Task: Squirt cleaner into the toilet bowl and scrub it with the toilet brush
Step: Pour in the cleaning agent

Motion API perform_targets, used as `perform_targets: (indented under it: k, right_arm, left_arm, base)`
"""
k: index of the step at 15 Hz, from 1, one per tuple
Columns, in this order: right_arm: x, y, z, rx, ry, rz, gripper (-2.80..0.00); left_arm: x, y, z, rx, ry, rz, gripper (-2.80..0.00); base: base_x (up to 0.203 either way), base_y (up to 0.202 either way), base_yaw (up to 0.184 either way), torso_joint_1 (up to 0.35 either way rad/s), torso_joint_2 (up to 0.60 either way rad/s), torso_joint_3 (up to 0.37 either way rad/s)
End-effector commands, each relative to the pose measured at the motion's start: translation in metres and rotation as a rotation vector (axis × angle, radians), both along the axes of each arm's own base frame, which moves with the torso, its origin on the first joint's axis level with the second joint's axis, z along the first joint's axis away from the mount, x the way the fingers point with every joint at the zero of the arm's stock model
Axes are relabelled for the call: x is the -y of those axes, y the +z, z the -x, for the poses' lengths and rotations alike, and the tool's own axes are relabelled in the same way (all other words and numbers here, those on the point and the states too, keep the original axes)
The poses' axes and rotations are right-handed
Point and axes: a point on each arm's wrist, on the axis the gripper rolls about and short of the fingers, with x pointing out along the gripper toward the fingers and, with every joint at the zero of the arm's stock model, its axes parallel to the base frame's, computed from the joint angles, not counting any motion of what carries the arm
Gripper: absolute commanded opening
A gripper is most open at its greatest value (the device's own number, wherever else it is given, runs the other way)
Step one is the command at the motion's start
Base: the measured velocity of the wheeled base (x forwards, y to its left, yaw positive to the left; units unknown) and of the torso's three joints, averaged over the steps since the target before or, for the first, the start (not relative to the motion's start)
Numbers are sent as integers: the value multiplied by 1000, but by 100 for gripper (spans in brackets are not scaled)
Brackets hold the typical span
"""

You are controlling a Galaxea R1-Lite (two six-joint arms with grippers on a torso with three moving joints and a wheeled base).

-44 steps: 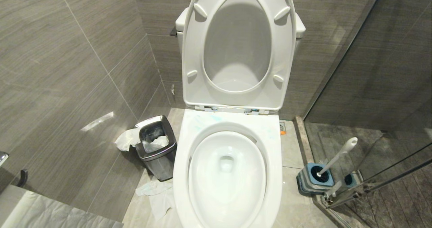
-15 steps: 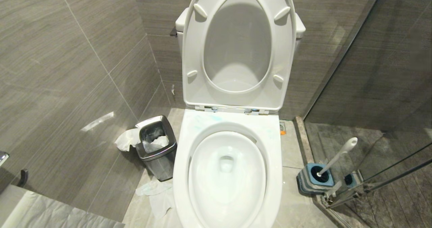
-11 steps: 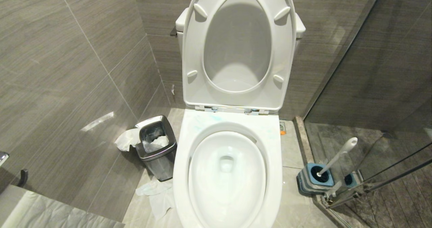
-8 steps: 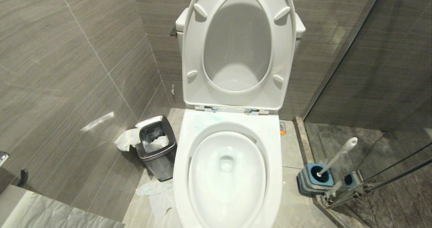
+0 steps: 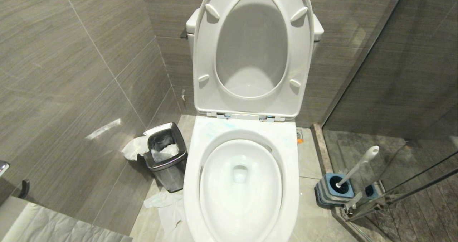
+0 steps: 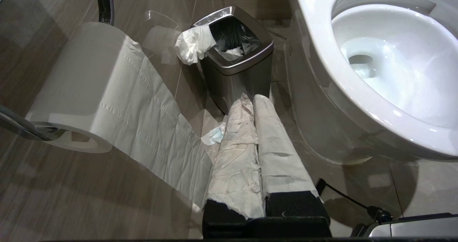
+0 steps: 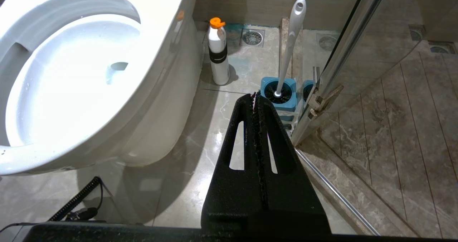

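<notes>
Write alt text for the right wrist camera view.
The right gripper, shut and empty, hangs above the floor beside the white toilet bowl. Ahead, the toilet brush stands in its blue holder, and the cleaner stands upright by the bowl.

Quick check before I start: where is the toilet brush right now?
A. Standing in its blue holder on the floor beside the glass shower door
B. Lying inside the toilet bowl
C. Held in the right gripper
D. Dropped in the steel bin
A: the toilet brush stands with its head down in the blue holder by the glass shower door, while the right gripper is shut and empty short of it.
</notes>
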Motion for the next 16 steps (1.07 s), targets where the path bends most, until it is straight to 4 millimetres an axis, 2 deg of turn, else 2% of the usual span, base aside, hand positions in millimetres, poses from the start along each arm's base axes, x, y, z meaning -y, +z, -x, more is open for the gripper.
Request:
perform_targets:
  k: [1, 16]
  right_arm:
    - [0, 0, 0, -1, 0, -1, -280]
    - [0, 0, 0, -1, 0, 0, -280]
  left_arm:
    - [0, 0, 0, -5, 0, 0, -280]
    - [0, 0, 0, -4, 10, 64, -280]
  base:
    - [0, 0, 0, 0, 0, 0]
    - [0, 0, 0, 0, 0, 0]
